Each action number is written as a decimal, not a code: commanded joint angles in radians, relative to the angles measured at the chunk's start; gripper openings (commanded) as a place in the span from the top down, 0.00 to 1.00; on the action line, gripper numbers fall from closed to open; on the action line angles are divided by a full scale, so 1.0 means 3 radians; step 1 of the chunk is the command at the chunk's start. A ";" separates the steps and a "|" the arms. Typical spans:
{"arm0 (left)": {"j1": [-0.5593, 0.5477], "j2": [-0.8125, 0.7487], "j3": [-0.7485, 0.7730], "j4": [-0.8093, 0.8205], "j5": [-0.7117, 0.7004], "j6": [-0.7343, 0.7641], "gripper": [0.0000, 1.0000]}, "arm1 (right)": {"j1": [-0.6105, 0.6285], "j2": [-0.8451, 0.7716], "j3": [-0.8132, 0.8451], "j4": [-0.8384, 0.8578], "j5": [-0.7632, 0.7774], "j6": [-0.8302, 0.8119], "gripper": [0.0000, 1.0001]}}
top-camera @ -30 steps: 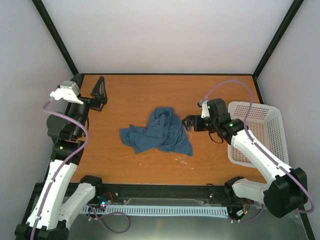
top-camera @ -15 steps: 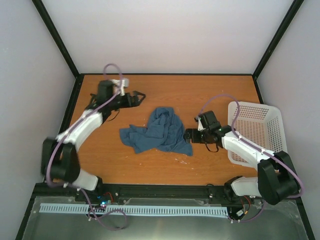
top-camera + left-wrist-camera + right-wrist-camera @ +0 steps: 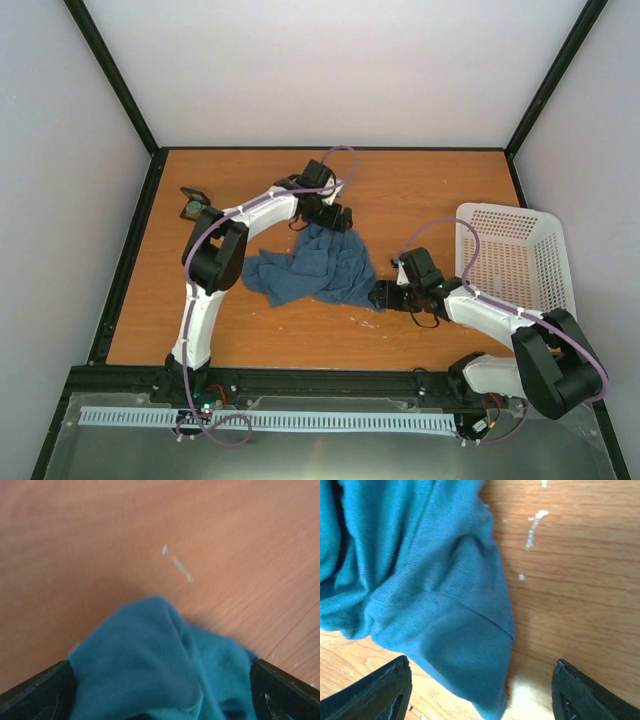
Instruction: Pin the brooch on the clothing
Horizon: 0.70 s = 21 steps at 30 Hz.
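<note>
The counter [image 3: 250, 330] carries everything. In its middle lies the shirt [image 3: 320, 265], not spread out but bunched into a heap. The heap is longest from left to right, slanting a little toward the near edge on its right side. One narrow tongue of cloth points to the far wall. I cannot tell where the neck is; the right wrist view shows only a sewn hem at one corner. The white basket [image 3: 540, 250] stands at the right edge, apart from the shirt.

The left arm [image 3: 255, 210] reaches across to the far tongue. The left fingers [image 3: 45, 695] stand wide apart with the peak of cloth between them, gripping nothing. The right arm [image 3: 490, 310] lies low at the near-right corner. The right fingers [image 3: 370, 695] are also apart, with the hem corner between them and not clamped. I think the two arms go to opposite ends so that they can pull the heap flat, because a pin needs one smooth layer.

A small black holder [image 3: 197, 192] stands at the far left. In it sits a pale grey-green piece, which I take to be the brooch [image 3: 190, 209], well apart from the shirt and the right arm but close beside the left arm. It is too small to say which way it faces. Probably the holder keeps it raised, so it is easy to pick up later.
</note>
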 commanded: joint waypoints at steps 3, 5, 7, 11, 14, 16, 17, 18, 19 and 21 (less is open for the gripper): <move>-0.0020 -0.0203 -0.0385 0.0067 0.0035 0.0057 0.15 | 0.0088 0.0211 -0.0103 0.0578 -0.0257 0.0138 0.31; -0.0020 -0.0238 -0.0490 0.0075 0.0034 0.0048 0.30 | 0.0110 0.0370 -0.0062 0.0721 -0.0335 0.0150 0.46; -0.0016 -0.0314 -0.0541 0.0070 -0.0050 0.0064 0.48 | 0.0115 0.0499 0.0054 0.0670 -0.0311 0.0131 0.81; -0.0010 -0.0771 -0.0583 0.0115 -0.0417 0.0167 0.60 | 0.0111 0.0408 0.0448 0.0113 0.0235 -0.0051 0.97; 0.0014 -0.1307 -0.0513 0.0155 -0.0666 0.0262 0.65 | 0.0061 -0.0002 0.0878 -0.0246 0.0682 -0.0210 0.97; 0.0030 -0.1635 -0.0452 0.0184 -0.0758 0.0331 0.71 | -0.0032 -0.0265 0.1205 -0.0397 0.0893 -0.0356 0.97; 0.0039 -0.1785 -0.0414 0.0206 -0.0806 0.0367 0.75 | -0.0097 -0.0373 0.1407 -0.0463 0.0979 -0.0445 0.97; 0.0039 -0.1946 -0.0375 0.0217 -0.0854 0.0410 0.77 | -0.0152 -0.0469 0.1625 -0.0523 0.1072 -0.0532 0.97; 0.0036 -0.2096 -0.0341 0.0237 -0.0870 0.0468 0.80 | -0.0196 -0.0543 0.1835 -0.0576 0.1171 -0.0649 0.97; 0.0036 -0.2460 -0.0359 0.0387 -0.0838 0.0593 0.89 | -0.0225 -0.0650 0.2310 -0.0637 0.1354 -0.0915 0.97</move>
